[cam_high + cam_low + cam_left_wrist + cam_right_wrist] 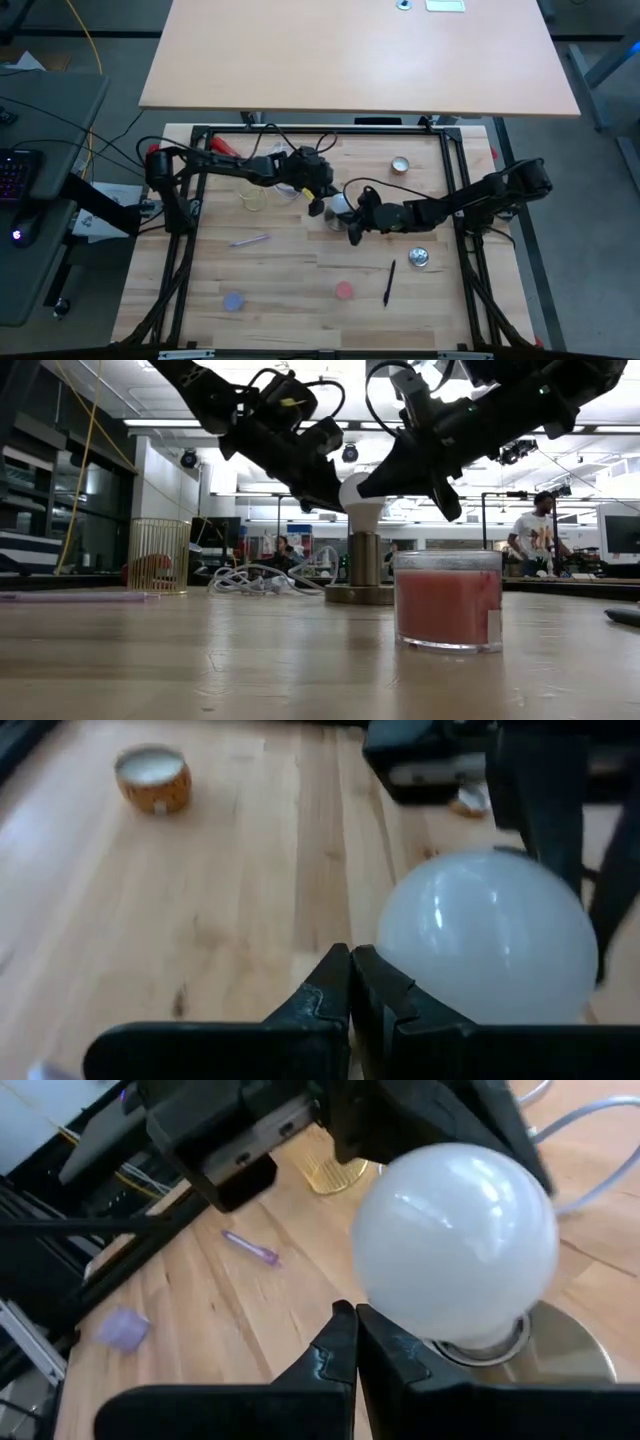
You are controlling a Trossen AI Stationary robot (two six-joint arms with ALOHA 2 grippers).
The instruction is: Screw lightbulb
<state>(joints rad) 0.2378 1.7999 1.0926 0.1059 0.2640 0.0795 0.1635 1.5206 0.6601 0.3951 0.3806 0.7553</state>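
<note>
The white frosted lightbulb (360, 498) stands with its neck in the grey round socket stand (364, 565), near the middle of the table (300, 265). My left gripper (318, 206) comes slanting down from the table's left and is shut, its tips at the globe's left side. My right gripper (354, 228) comes slanting down from the right, also shut, its tips at the globe's other side. Each wrist view shows the globe (490, 935) (455, 1245) close beside that arm's shut fingers, and the right wrist view shows the stand's round base (560, 1355). My left gripper lays the outer side of one shut finger (395, 995) against the globe's lower flank (420, 970), slanting down from the table's left. The bulb stays upright in the socket. My right gripper rests its shut fingertips (385, 1342) against the globe's lower side (400, 1315), just above the neck, slanting down from the table's right.
A pink-filled glass jar (447, 600) stands near the front edge. Around the stand lie a black pen (389, 283), a silver disc (418, 258), a candle tin (400, 165), a purple pen (250, 240), a blue cap (234, 300), a gold wire cup (255, 198) and a white cable (265, 580).
</note>
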